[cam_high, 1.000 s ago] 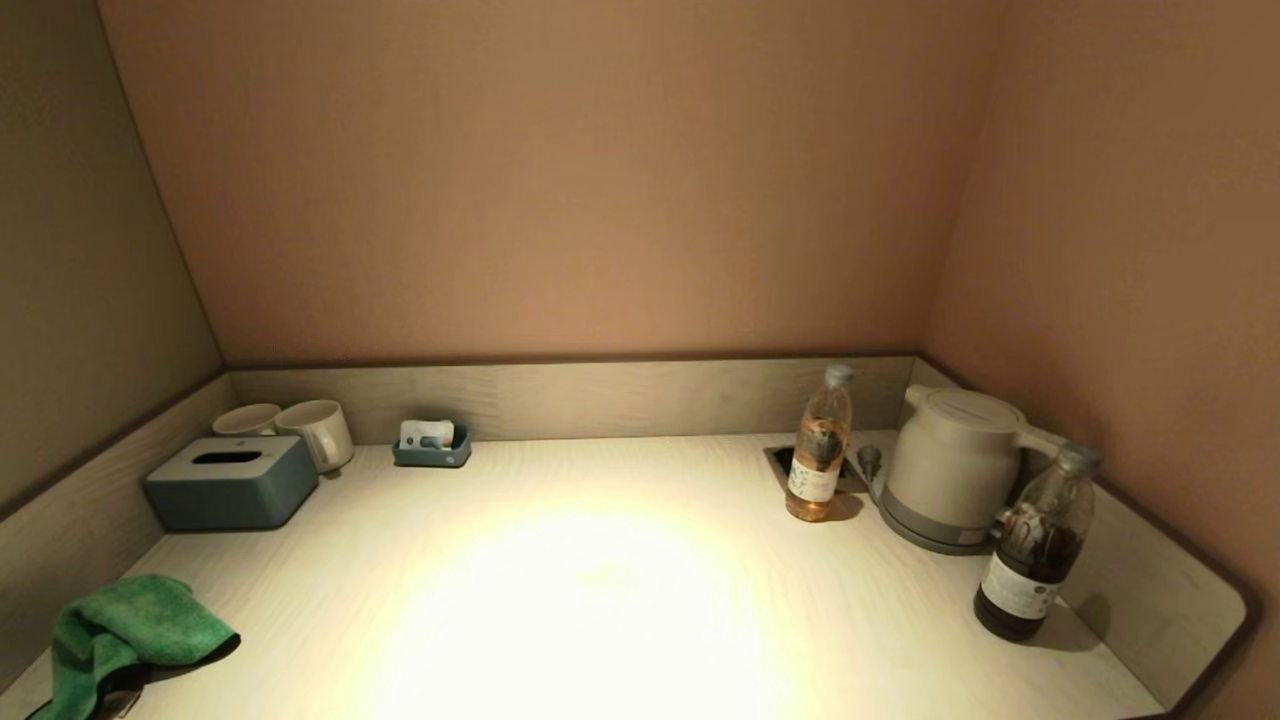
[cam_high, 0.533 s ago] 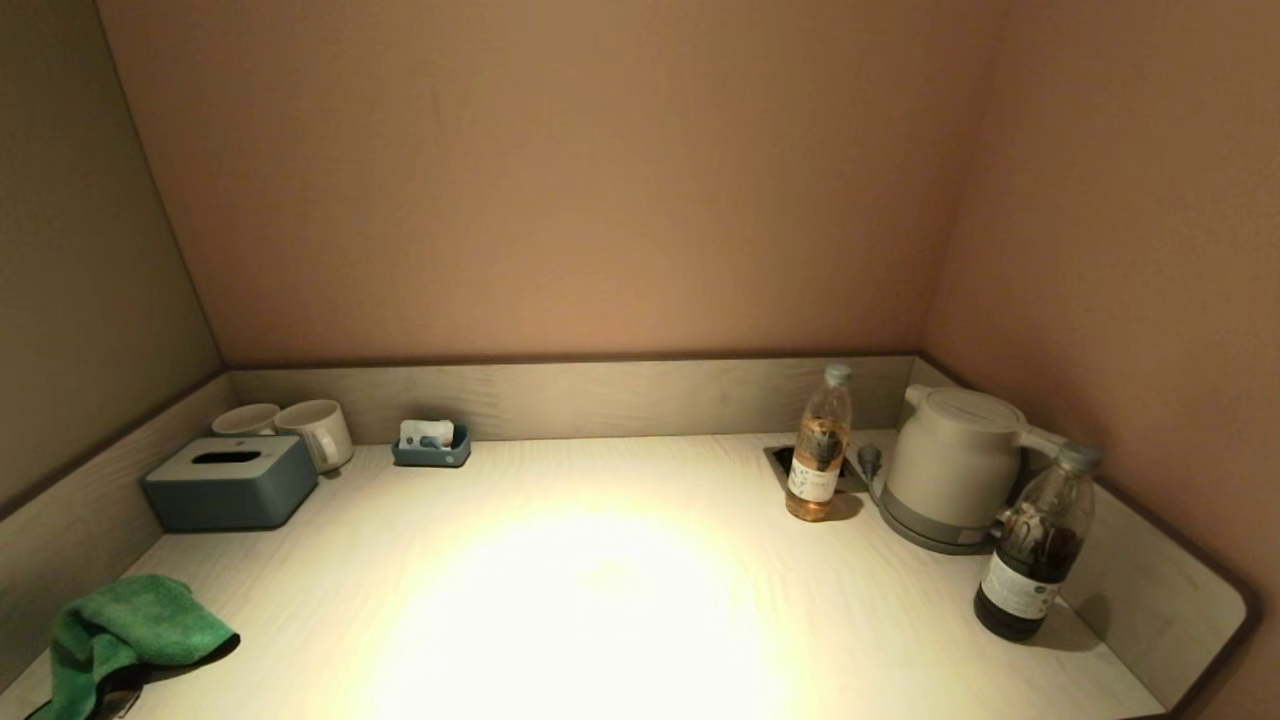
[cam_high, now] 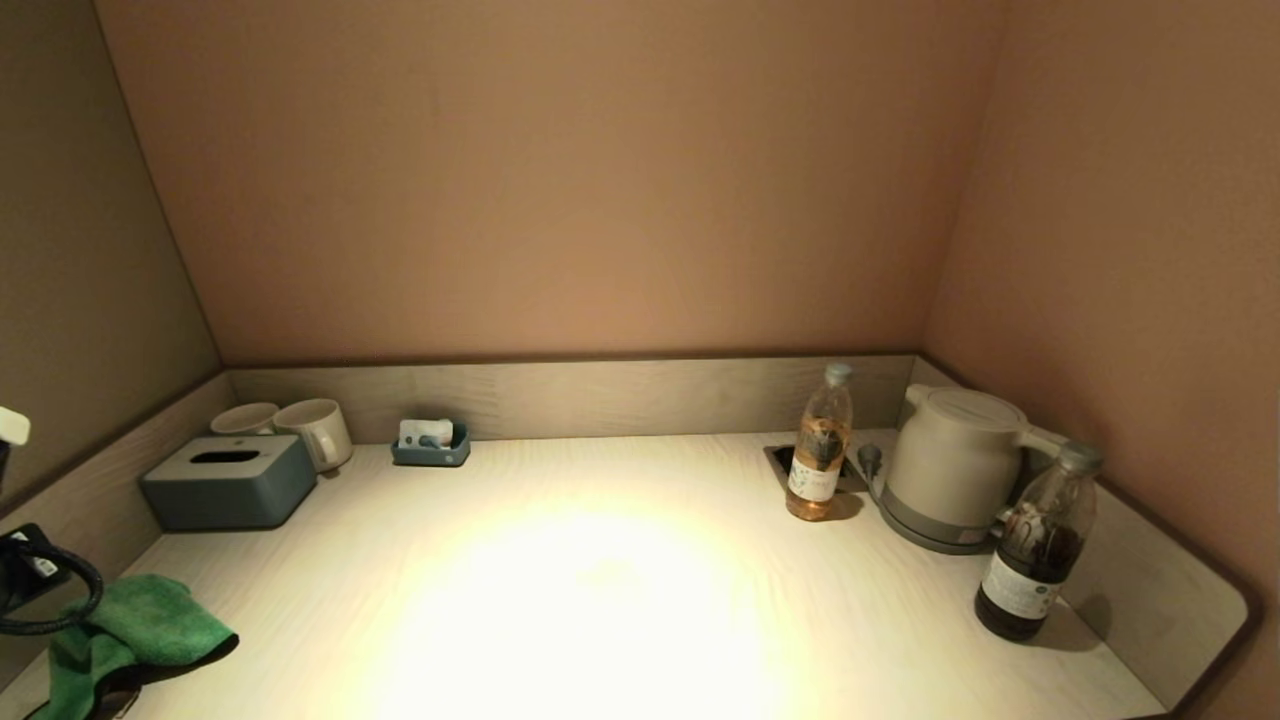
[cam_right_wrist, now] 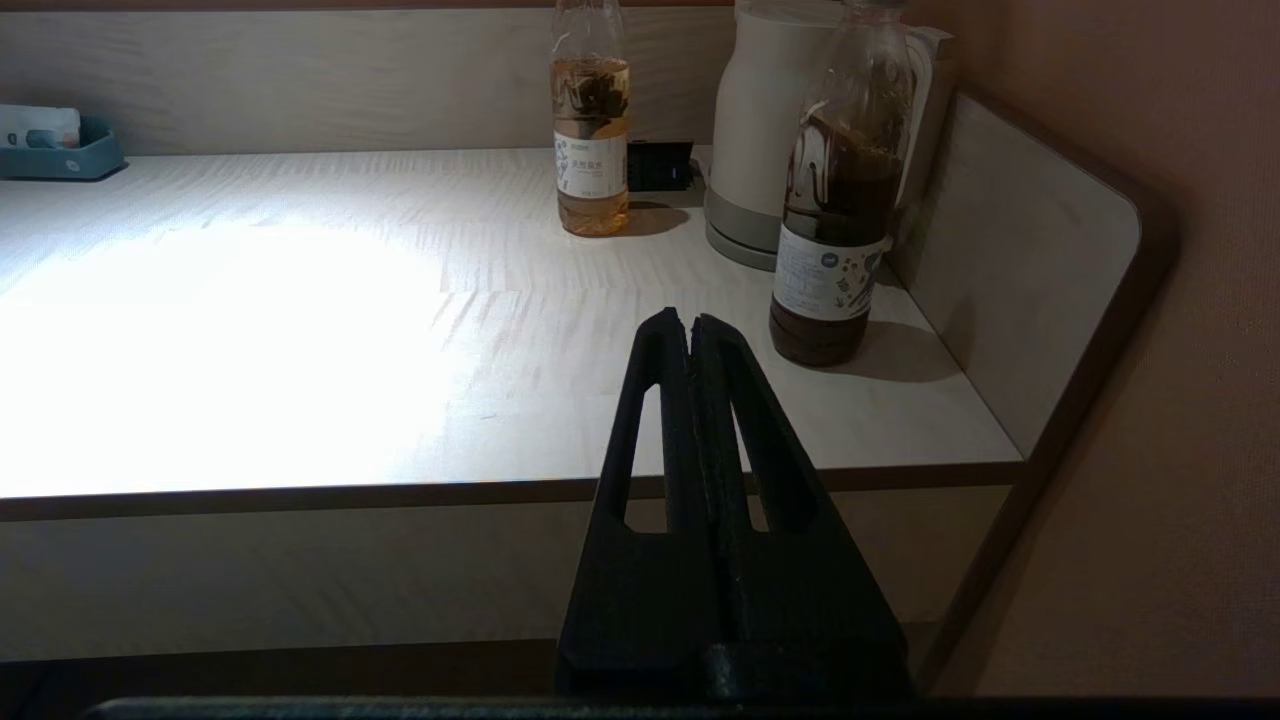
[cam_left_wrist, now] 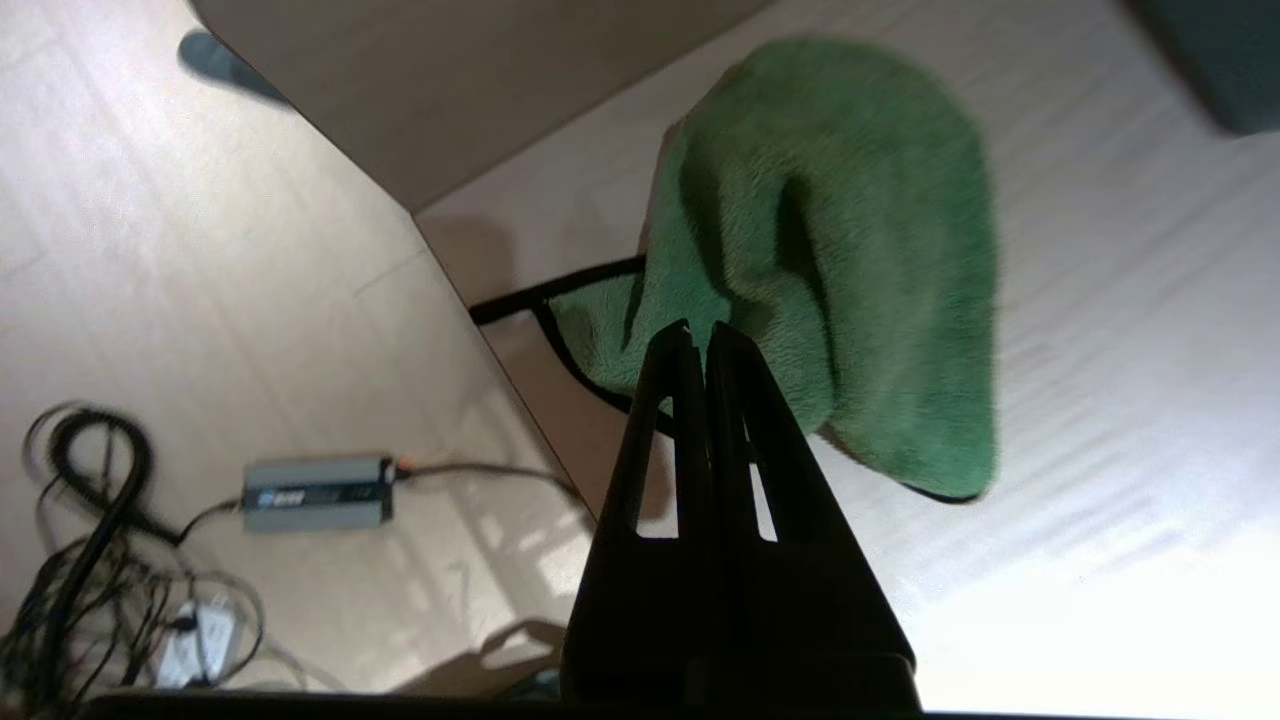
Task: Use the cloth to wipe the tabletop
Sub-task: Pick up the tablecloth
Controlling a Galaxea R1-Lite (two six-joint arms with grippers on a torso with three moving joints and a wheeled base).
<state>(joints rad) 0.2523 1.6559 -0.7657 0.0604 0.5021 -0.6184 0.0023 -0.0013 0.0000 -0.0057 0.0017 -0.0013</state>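
Observation:
A crumpled green cloth (cam_high: pixel 135 630) lies on the pale tabletop (cam_high: pixel 600 600) at its front left corner, partly over the edge. It also shows in the left wrist view (cam_left_wrist: pixel 850 260). My left gripper (cam_left_wrist: pixel 698 335) is shut and empty, above the cloth's near edge. In the head view only part of the left arm (cam_high: pixel 30 580) shows at the left border. My right gripper (cam_right_wrist: pixel 688 322) is shut and empty, held off the table's front edge at the right, out of the head view.
At the back left stand a blue-grey tissue box (cam_high: pixel 228 482), two mugs (cam_high: pixel 318 432) and a small blue tray (cam_high: pixel 432 446). At the right stand a tea bottle (cam_high: pixel 820 445), a white kettle (cam_high: pixel 950 465) and a dark bottle (cam_high: pixel 1035 545). Low walls edge the table.
My left arm has come into the head view at the left border, beside the cloth. The cloth and the other things have not moved.

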